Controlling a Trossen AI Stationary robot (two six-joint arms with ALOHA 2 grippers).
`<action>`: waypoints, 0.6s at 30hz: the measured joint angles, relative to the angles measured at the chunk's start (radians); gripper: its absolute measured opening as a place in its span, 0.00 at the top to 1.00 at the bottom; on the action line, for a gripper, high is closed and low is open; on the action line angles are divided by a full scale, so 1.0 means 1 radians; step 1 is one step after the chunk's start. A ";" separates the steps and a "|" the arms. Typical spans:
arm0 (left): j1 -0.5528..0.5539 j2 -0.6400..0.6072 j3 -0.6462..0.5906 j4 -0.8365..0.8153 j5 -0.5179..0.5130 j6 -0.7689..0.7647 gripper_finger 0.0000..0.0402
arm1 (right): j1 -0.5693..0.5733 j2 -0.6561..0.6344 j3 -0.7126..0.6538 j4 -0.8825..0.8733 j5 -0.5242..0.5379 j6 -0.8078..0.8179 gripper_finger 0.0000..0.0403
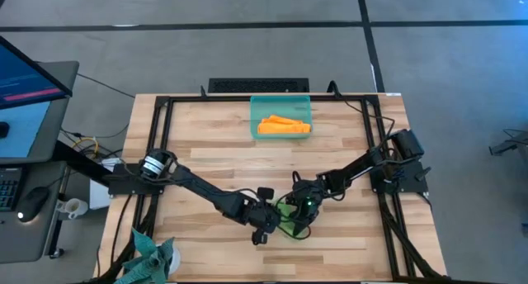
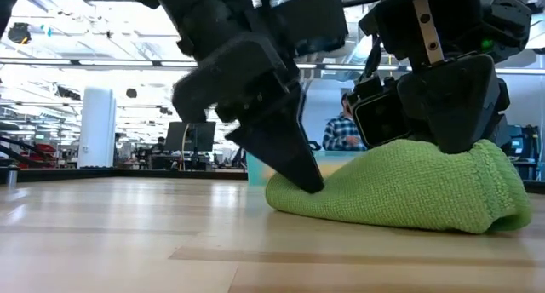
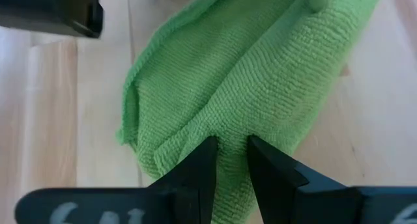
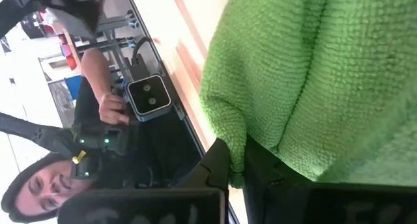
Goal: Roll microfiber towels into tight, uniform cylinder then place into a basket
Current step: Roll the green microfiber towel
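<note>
One rolled bright orange microfiber towel (image 1: 284, 126) already lies in the shallow translucent teal plastic basket (image 1: 256, 103). My left gripper (image 3: 231, 152) and right gripper (image 4: 236, 160) each pinch the half-rolled lime green microfiber towel (image 2: 409, 186) near the table's front edge; it's unfinished.

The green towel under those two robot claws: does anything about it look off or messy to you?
Somewhat. The green towel is a loose, lumpy bundle with a fold sticking out at one end, not a tight cylinder. The left gripper and right gripper each pinch it. The orange towel lies in the basket.
</note>
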 joint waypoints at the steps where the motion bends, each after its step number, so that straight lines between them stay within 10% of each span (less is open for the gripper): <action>1: 0.003 0.006 0.000 -0.002 0.004 -0.003 0.79 | 0.003 0.000 0.000 0.000 0.001 0.000 0.92; 18: 0.001 0.036 0.004 -0.011 0.031 -0.055 0.79 | 0.051 -0.003 0.005 -0.014 0.094 -0.032 0.67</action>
